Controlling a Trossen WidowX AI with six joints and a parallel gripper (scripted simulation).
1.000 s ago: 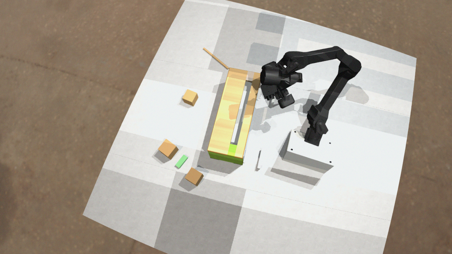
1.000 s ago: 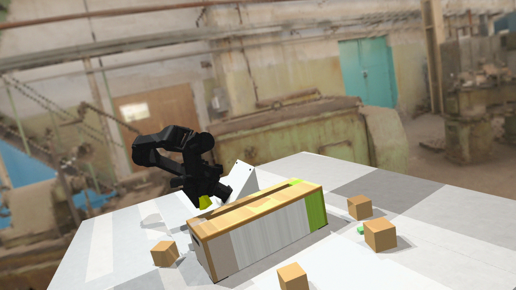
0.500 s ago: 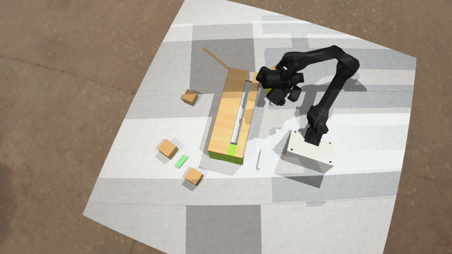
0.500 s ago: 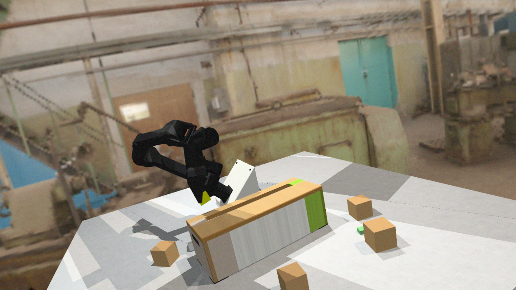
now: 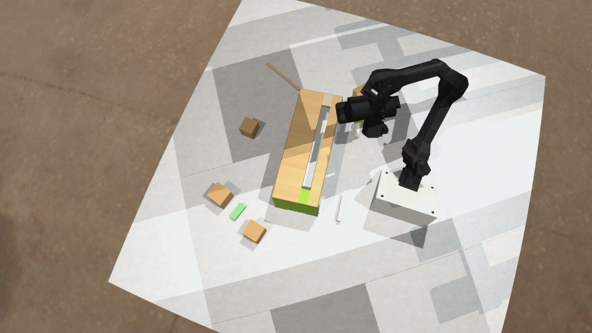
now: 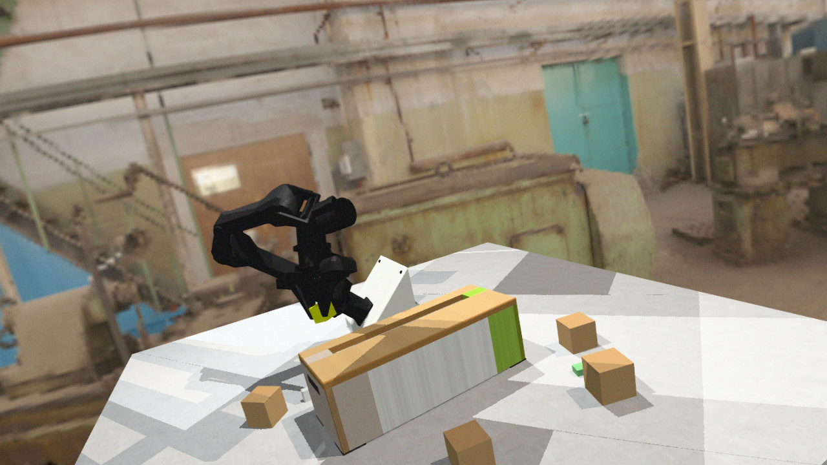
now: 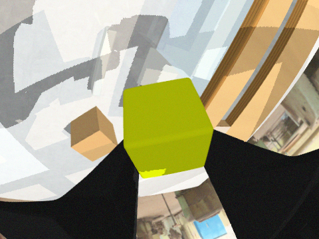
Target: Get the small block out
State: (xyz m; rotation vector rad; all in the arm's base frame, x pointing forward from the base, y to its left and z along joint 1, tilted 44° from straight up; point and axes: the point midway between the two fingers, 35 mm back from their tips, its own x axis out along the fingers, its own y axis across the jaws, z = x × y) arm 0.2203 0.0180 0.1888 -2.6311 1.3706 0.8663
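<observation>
The small yellow block [image 6: 320, 314] [image 7: 166, 123] is off the table, between the two black fingertips. In the top view only a sliver of it shows beneath the arm. My gripper [image 7: 165, 137] is shut on it, one finger at each side. The long wooden-topped box [image 5: 293, 144] [image 6: 428, 364] stands upright on the table with a slot along its top. It has a green end and a pale grey end. The block is outside the box, beside its clear-fronted side and above the table. The exact gap between block and box is hard to tell.
Wooden cubes [image 5: 249, 127] [image 5: 219, 194] [image 5: 253, 231] and a flat green piece [image 5: 237, 211] lie beyond the box. Another wooden cube [image 6: 264, 406] [image 7: 94, 134] is near its grey end. A thin stick [image 5: 282, 76] lies at the box corner. A white bar [image 5: 339, 208] lies near the robot base.
</observation>
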